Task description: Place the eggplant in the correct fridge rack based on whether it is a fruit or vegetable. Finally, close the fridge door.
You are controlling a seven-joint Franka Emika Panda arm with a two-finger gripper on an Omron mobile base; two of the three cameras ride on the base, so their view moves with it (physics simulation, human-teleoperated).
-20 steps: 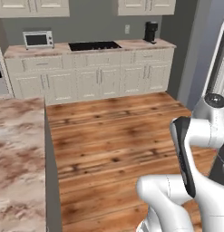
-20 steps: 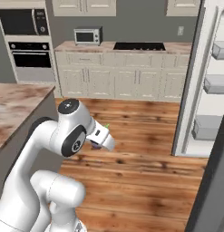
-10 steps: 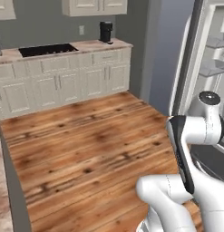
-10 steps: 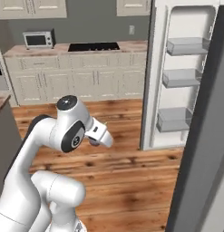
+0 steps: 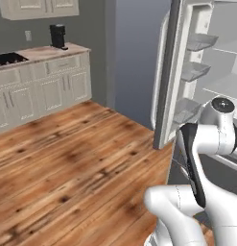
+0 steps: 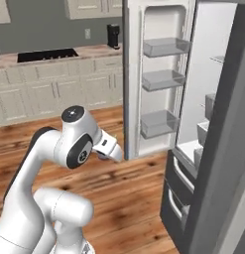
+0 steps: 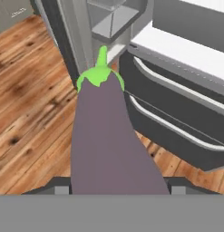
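Clearly, a long dull-purple eggplant [image 7: 109, 140] with a green cap is held in the dark two-finger gripper [image 7: 114, 183], low before the open grey fridge [image 6: 213, 149].

It could be knocked loose against the fridge's dark drawer fronts [image 7: 177, 108] if swung in low. The fingertips are hidden by it; the target rack cannot be picked out.
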